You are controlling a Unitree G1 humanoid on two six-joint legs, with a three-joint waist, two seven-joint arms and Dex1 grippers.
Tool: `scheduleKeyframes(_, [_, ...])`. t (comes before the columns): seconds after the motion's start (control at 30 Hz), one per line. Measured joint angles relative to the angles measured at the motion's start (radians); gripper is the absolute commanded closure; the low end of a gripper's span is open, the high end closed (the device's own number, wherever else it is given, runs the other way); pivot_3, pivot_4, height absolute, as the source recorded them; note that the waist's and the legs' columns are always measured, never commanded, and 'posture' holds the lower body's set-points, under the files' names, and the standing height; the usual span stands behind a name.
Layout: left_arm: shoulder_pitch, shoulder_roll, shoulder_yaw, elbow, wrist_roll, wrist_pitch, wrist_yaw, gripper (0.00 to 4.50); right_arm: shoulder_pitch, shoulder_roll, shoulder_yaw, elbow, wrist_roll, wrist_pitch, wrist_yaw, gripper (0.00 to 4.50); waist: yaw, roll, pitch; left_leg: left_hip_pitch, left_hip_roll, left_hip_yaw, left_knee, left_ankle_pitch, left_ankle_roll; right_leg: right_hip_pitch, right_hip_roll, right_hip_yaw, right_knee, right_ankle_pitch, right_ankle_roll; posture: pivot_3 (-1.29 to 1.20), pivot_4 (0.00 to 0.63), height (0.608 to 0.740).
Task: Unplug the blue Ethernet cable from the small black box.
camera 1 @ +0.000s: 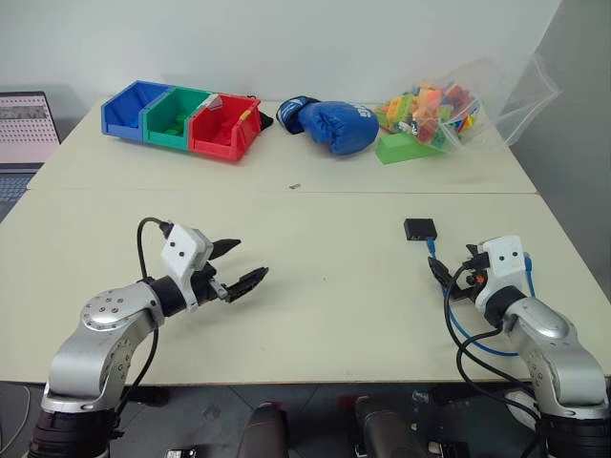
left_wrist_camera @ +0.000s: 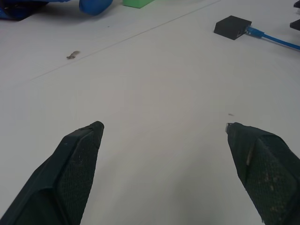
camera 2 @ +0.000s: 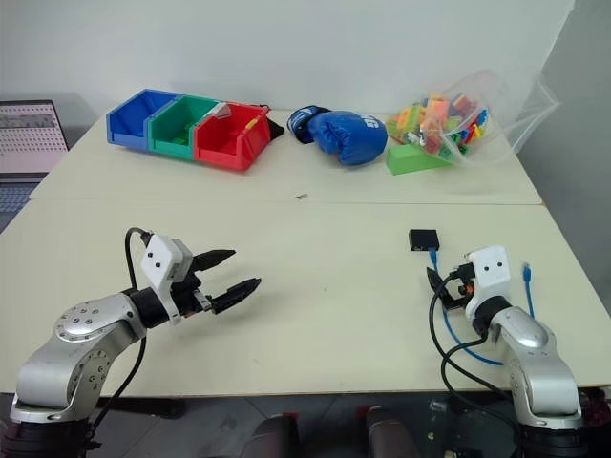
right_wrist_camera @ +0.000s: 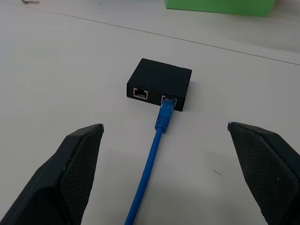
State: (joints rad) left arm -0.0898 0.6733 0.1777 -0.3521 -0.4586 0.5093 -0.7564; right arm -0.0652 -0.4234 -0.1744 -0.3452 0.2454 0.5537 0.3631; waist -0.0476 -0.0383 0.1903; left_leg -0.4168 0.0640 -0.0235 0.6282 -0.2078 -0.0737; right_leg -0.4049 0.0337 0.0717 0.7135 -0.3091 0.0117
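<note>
Cable was still plugged in at this point: the blue cable [right_wrist_camera: 153, 154] ran along the table [camera 1: 325, 286] between the right gripper's [right_wrist_camera: 165, 176] spread fingers and into one of the two sockets on the little black box [right_wrist_camera: 159, 84], which sat flat on the tabletop just ahead of that gripper. Both grippers were wide open and holding nothing, the left gripper [camera 1: 234, 267] hovering well off to the other side of the table, nowhere near the box. Biggest risk I could see was that the box looked tiny and light, so if the right gripper just grabbed the cord and pulled, the whole box would probably slide along with it instead of letting go. Those plugs usually have a latch tab too, so a straight tug without pressing it might only yank the cord or strain it. With the left gripper that far away, nothing was pinning the box down. Pinching too far back on the thin cord could also let it slip through the fingers. View-wise, the right wrist camera was the useful one, since it showed the second, empty socket and exactly which one the plug sat in. The head camera couldn't show that, but it gave the whole layout: bins [camera 1: 181, 119], boxing glove [camera 1: 334, 124], bag of toy bricks [camera 1: 449, 105] at the far edge, plus the cord looping back near the right arm.
</note>
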Motion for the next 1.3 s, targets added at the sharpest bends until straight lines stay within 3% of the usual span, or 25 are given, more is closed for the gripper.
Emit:
scheduleKeyframes(0.87, [-0.033,0.0,-0.042,-0.021,-0.007,0.028,-0.026,0.05,0.007,0.033,0.025,-0.035,0.007,0.022,-0.042,0.0,-0.001,0.0,0.0,0.0,-0.001,-0.003,0.0,0.0,0.0,0.001,-0.001,-0.005,0.0,0.0,0.0,0.0,0.15,0.74])
scheduleKeyframes(1.3, [-0.11,-0.001,-0.108,-0.027,-0.046,0.055,-0.086,0.05,-0.086,0.107,0.061,0.078,-0.085,0.023,-0.181,0.0,0.0,0.0,0.0,0.0,0.0,-0.001,0.0,0.0,0.0,0.0,0.0,0.0,0.0,0.0,0.0,0.0,0.15,0.74])
